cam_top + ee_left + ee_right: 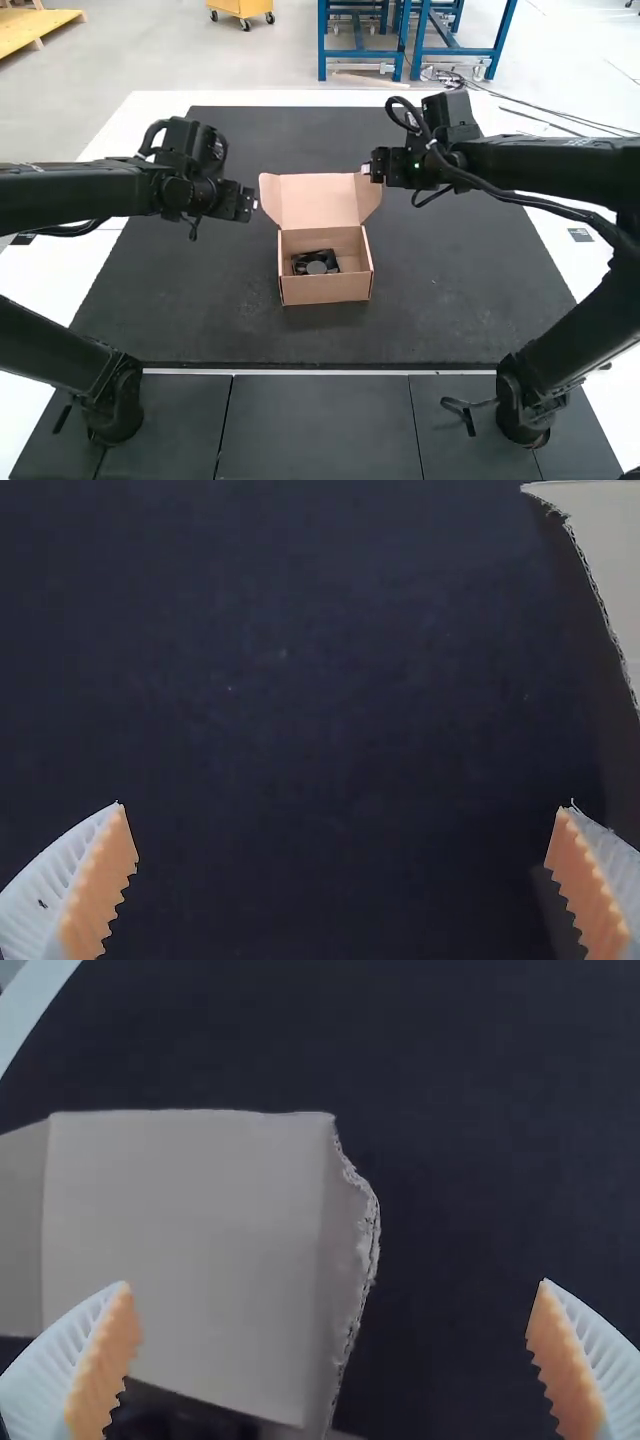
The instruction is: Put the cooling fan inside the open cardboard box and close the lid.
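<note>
A small brown cardboard box (325, 265) stands in the middle of the black mat, its lid (318, 200) tilted up and back. The black cooling fan (315, 264) lies inside the box. My left gripper (252, 203) hovers just left of the lid's left edge, open, its orange pads (97, 880) wide apart over bare mat, with a corner of the lid (600, 550) at the side. My right gripper (368, 170) sits at the lid's upper right corner, open, and the lid's inner face (200, 1250) lies under its fingers (565, 1360).
A black mat (470, 270) covers the white table (110, 125), with free room all around the box. Dark pads lie along the front edge by both arm bases (105, 405).
</note>
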Motion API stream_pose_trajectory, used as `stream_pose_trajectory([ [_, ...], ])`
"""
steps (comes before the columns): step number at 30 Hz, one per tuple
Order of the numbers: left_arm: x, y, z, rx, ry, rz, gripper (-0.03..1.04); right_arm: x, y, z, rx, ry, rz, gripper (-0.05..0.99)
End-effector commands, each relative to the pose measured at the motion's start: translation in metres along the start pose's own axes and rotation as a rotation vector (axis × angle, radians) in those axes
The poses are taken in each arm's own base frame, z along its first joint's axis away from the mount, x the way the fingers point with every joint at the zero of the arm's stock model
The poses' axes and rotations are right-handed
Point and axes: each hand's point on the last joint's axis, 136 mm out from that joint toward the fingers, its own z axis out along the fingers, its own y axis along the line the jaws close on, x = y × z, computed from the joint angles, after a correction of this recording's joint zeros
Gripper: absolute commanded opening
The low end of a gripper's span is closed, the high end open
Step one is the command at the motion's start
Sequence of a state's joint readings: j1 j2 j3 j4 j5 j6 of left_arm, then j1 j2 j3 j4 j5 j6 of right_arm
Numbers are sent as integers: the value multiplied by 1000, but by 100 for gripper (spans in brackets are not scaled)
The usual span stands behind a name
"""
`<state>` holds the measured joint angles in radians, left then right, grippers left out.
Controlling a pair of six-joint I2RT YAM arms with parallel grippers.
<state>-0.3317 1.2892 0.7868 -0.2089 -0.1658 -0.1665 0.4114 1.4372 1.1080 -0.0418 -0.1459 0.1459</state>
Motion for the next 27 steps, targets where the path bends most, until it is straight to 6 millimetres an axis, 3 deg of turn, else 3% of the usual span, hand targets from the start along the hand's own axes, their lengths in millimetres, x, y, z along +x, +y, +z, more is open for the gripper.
stream_pose_trajectory([
  [1, -19, 6, -2, -29, -45, -17, 97, -13, 6, -2, -36, -22, 10, 89],
  [9, -28, 14, 1, -51, -64, -32, 97, -14, 9, 5, -52, -12, 9, 88],
  [20, -41, 18, 4, -62, -94, -37, 97, -25, 8, 15, -51, -23, 10, 71],
  [27, -52, 16, 8, -60, -108, -29, 97, -20, 5, 25, -41, 18, 16, 70],
])
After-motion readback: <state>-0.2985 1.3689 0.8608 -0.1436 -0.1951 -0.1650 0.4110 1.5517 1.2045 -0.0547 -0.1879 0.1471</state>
